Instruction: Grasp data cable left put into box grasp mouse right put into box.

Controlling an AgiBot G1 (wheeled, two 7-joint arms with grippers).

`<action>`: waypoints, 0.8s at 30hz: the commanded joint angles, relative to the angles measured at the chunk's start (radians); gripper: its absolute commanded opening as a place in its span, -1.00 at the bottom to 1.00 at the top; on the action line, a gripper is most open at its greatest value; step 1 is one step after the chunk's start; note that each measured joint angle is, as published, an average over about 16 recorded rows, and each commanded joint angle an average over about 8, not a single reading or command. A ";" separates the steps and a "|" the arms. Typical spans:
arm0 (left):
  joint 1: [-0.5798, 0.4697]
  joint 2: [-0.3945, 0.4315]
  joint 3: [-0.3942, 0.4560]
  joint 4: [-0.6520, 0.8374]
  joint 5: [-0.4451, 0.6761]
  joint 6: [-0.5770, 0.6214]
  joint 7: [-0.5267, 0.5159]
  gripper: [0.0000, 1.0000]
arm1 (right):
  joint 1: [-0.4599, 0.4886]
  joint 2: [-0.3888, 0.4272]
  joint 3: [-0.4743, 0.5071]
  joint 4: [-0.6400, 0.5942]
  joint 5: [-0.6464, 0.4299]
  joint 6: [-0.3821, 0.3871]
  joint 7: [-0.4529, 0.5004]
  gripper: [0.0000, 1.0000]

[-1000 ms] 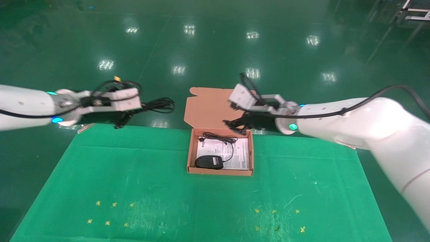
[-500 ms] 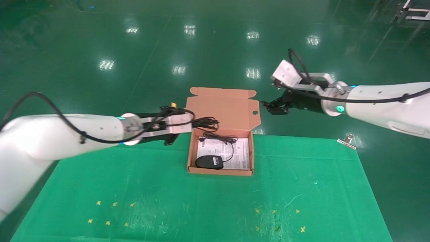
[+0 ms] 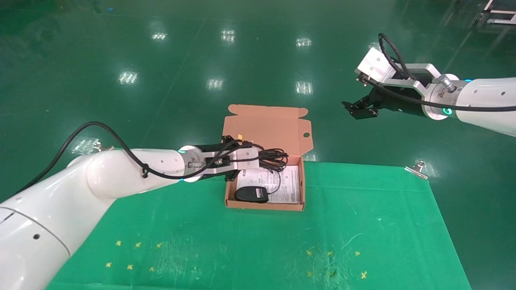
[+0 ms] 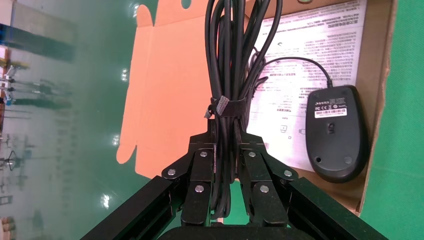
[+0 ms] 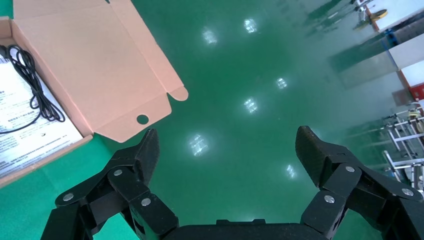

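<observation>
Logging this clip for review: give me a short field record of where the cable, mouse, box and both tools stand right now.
cable: bundled, clamped in the left tool, over the box's far left corner
mouse: inside the box, near left corner, on the printed sheet
box: open on the green mat, lid back
left tool: shut on the cable below its tie
right tool: open, empty, raised off to the right beyond the mat

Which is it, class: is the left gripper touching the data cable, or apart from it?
Touching. The left wrist view shows the left gripper with both fingers pressed against the data cable bundle just below its tie.
</observation>
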 commanded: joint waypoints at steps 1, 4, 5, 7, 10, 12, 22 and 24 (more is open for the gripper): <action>0.000 0.009 0.011 0.017 -0.021 -0.011 0.022 -0.92 | 0.003 0.010 -0.006 0.023 -0.022 0.003 0.030 1.00; 0.001 0.012 0.031 0.015 -0.041 -0.019 0.042 -0.17 | 0.003 0.016 -0.012 0.042 -0.041 0.005 0.057 1.00; 0.002 0.013 0.036 0.013 -0.048 -0.021 0.047 0.08 | 0.003 0.018 -0.013 0.047 -0.046 0.006 0.064 1.00; 0.005 0.014 0.043 0.009 -0.059 -0.022 0.053 0.58 | 0.003 0.021 -0.015 0.054 -0.053 0.006 0.072 1.00; 0.007 0.015 0.046 0.006 -0.070 -0.023 0.055 1.00 | 0.003 0.024 -0.017 0.060 -0.059 0.007 0.077 1.00; 0.008 0.013 0.046 0.005 -0.069 -0.021 0.054 1.00 | 0.003 0.023 -0.017 0.059 -0.059 0.008 0.075 1.00; 0.005 0.005 0.042 0.001 -0.060 -0.018 0.051 1.00 | 0.002 0.019 -0.015 0.050 -0.050 0.007 0.069 1.00; 0.005 -0.002 0.040 -0.005 -0.064 -0.015 0.047 1.00 | 0.002 0.019 -0.015 0.049 -0.049 0.007 0.068 1.00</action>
